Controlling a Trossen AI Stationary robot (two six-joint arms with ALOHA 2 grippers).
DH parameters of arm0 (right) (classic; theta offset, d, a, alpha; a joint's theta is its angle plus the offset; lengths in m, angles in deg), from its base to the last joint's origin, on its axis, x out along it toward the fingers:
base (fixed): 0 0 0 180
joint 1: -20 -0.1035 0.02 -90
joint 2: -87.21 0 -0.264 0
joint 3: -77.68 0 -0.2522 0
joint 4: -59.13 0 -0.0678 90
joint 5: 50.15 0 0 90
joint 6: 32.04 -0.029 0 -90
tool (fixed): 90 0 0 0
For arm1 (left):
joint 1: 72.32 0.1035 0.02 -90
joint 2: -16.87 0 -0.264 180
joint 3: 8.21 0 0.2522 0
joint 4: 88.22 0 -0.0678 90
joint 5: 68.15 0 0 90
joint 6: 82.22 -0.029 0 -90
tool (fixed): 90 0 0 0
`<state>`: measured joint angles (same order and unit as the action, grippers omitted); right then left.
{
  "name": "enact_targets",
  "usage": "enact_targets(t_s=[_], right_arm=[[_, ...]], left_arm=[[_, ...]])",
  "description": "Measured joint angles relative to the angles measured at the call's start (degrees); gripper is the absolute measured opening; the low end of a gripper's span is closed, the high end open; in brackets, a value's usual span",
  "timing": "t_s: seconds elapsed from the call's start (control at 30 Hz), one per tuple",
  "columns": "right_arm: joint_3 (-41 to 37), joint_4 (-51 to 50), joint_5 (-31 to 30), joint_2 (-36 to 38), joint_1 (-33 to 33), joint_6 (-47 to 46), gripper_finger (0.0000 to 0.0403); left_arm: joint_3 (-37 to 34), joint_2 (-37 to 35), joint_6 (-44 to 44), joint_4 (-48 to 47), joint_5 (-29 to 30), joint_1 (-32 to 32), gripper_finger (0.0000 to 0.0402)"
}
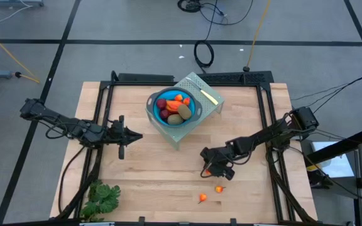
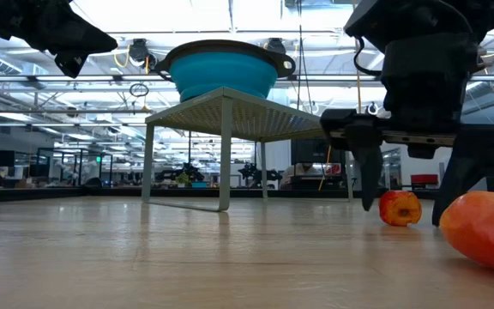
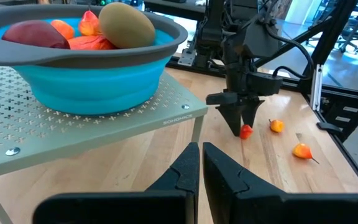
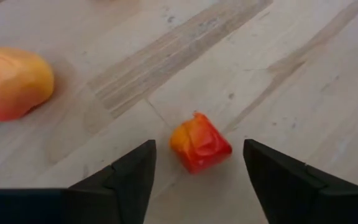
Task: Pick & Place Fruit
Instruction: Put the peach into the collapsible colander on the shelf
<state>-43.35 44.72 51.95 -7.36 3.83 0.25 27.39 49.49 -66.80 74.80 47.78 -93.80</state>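
Right gripper (image 4: 194, 171): low over the table's near right part, jaws apart on either side of a small orange-red fruit (image 4: 200, 142), not closed on it.
Left gripper (image 3: 201, 180): fingers together, empty, left of the rack.
Loose fruit: two more small pieces (image 1: 219, 189) (image 1: 202, 198) nearer the front edge.
Bowl (image 1: 154, 112): blue, on the rack, holding the other fruit.
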Motion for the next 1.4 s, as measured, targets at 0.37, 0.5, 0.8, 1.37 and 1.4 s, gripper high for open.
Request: enact_targets(t_s=[0.37, 0.5, 0.8, 1.37, 1.4], right_arm=[[0.00, 0.04, -0.02, 0.00, -0.43, -0.07, 0.0179], [0.00, 0.12, -0.07, 0.00, -0.43, -0.07, 0.0161], [0.00, 0.64, -0.16, 0.00, -0.43, -0.11, 0.0121], [8.25, -4.80, -4.75, 3.48, -0.19, -1.58, 0.0103], [8.91, -4.99, -5.11, 3.85, 0.00, -1.59, 0.0103]], left_arm=[[0.00, -0.02, 0.02, 0.00, -0.02, 0.00, 0.0019], [0.00, -0.01, 0.15, 0.00, -0.04, 0.01, 0.0019], [0.00, 0.00, 0.22, 0.00, -0.22, 0.00, 0.0019], [0.00, -0.02, 0.13, 0.02, -0.21, 0.00, 0.0019], [0.00, -0.01, 0.12, 0.05, -0.28, 0.02, 0.0019]])
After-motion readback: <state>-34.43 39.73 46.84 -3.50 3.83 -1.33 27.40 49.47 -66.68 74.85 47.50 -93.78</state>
